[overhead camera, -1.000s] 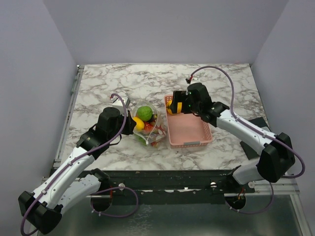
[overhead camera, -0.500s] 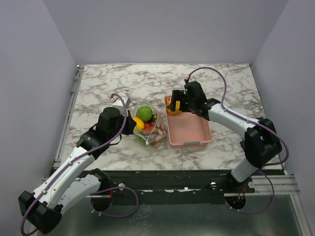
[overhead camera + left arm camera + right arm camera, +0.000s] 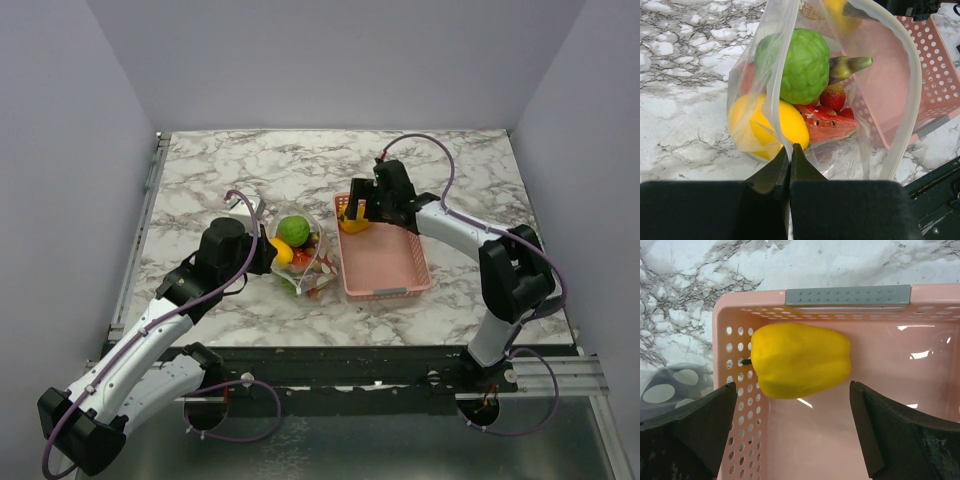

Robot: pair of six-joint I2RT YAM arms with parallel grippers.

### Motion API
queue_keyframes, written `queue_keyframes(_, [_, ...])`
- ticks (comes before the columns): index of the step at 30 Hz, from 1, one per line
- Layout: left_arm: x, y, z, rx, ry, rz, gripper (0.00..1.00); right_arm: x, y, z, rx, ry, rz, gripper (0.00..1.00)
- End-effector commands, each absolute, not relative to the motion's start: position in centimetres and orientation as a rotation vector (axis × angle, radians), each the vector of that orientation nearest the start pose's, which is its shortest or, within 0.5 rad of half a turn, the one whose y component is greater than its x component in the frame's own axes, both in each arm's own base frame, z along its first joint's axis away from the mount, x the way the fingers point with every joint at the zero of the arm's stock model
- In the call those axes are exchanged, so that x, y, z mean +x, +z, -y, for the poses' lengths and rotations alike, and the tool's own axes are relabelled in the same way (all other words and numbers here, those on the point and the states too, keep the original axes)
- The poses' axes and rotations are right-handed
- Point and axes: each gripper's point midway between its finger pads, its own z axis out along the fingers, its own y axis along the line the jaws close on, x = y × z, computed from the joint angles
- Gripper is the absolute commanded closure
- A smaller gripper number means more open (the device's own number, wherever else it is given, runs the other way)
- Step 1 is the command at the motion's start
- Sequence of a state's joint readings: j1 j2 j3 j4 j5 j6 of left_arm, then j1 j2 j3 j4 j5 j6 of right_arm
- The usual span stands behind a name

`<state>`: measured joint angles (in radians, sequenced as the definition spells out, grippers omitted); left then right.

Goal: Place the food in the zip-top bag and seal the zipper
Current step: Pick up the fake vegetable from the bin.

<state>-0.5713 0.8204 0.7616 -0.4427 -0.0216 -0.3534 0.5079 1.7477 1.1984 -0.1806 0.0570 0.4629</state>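
Barely see the yellow pepper (image 3: pixel 347 225) from above, mostly tucked under the right gripper (image 3: pixel 357 215) at the far-left corner of the pink basket (image 3: pixel 385 265). Can't sort out the food low in the zip-top bag (image 3: pixel 318 268) left of the basket, too tiny. Up close, lose the bag's top past the frame edge and its near edge behind the left gripper (image 3: pixel 790 150), basket cropped there too

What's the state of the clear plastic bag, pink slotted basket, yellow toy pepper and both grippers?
Clear plastic zip-top bag: mouth open, food inside.
Yellow toy pepper: lying loose, ungripped.
Pink slotted basket: holds the pepper.
Left gripper: shut on the bag's edge.
Right gripper: open, over the pepper.
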Motion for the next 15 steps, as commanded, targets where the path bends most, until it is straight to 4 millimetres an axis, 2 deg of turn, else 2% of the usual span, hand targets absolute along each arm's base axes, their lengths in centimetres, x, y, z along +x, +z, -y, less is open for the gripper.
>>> queue_keyframes(1, [23.7, 19.8, 16.9, 0.247, -0.553, -2.099, 1.00, 41.7, 10.0, -24.2, -0.026, 0.464, -2.331, 0.00])
queue_keyframes(15, [23.7, 19.7, 16.9, 0.250, -0.550, -2.104, 1.00, 42.8, 7.5, -23.6, -0.035, 0.442, -2.364, 0.00])
